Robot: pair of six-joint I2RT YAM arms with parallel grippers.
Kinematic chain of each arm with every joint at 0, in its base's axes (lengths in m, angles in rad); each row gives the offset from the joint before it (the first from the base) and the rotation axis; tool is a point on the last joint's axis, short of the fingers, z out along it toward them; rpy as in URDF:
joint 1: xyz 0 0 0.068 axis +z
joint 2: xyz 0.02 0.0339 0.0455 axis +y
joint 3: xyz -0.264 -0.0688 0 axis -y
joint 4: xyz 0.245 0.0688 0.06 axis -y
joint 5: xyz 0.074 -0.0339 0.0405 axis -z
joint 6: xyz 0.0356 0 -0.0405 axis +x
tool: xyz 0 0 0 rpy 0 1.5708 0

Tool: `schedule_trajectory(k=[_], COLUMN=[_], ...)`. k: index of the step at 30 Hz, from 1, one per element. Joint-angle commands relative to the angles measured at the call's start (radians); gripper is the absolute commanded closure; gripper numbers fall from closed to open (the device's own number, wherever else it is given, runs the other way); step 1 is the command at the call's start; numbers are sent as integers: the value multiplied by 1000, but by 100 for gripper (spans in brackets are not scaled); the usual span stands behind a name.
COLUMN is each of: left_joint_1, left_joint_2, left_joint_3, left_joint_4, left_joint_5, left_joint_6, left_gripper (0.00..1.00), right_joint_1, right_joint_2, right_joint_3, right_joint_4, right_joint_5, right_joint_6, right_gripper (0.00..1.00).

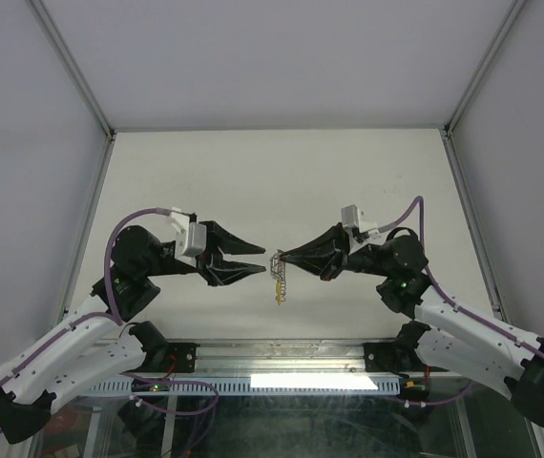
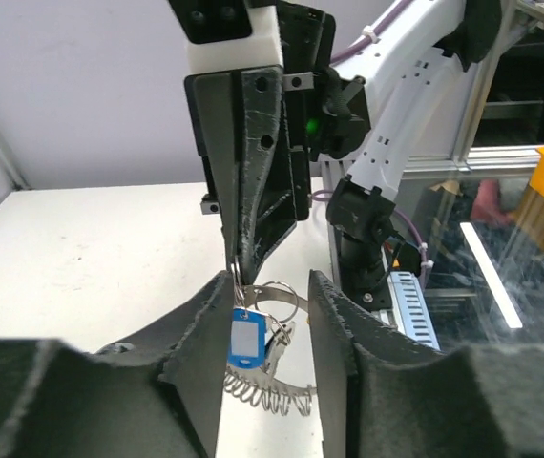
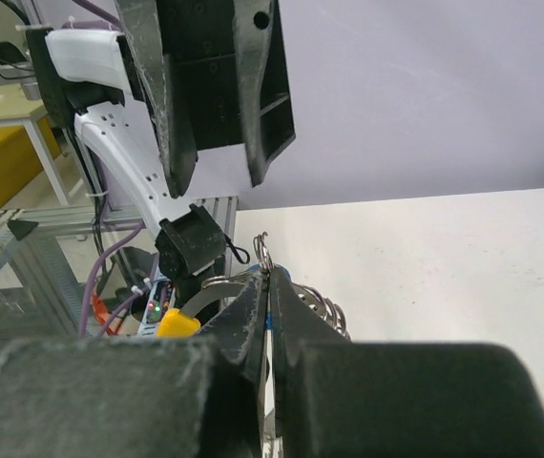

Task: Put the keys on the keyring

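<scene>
Silver metal is hanging from the right gripper [image 1: 282, 256], which is clenched on a thin wire loop of the keyring [image 1: 278, 277]. The ribbed bundle is dangling just below its tips, above the worktop [image 1: 205, 172]. The left gripper [image 1: 256, 259] is standing released, jaws apart, just beside the right gripper and facing it. The blue-headed key [image 2: 246, 343] is hanging below the right gripper too, just beyond the tips of the left fingers [image 2: 196, 363]. Whether it is already threaded I cannot tell. I am judging the threading step is in hand. Next I am needing a fine pinch on the key. The keyring's long axis is running vertically, pointing down from the right gripper.
</scene>
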Motion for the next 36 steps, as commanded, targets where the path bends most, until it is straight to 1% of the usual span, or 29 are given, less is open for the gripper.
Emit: schedule_trajectory(k=[1, 4, 8, 18, 26, 33, 36], left_joint_1=[9, 9, 9, 10, 9, 10, 9], left_joint_2=[-10, 1, 29, 75, 101, 110, 112], left_joint_3=[25, 14, 7, -13, -27, -32, -31], left_joint_4=[43, 61, 84, 120, 136, 140, 140], left_joint_5=[-115, -122, -112, -73, -54, -46, -45], left_joint_6=[-8, -17, -28, -41, -45, -45, -42], left_gripper=[61, 57, 57, 74, 78, 93, 96], right_joint_1=[-5, -4, -4, -4, -4, -4, -4], right_joint_2=[-25, -24, -23, -17, -9, -1, 1], right_joint_3=[74, 80, 83, 82, 81, 81, 82], right_joint_4=[-37, -38, -22, 6, 30, 40, 39], right_joint_5=[29, 40, 52, 61, 63, 55, 50], right_joint_6=[-93, -101, -103, -91, -79, -69, -69], right_gripper=[100, 100, 100, 100, 100, 100, 100])
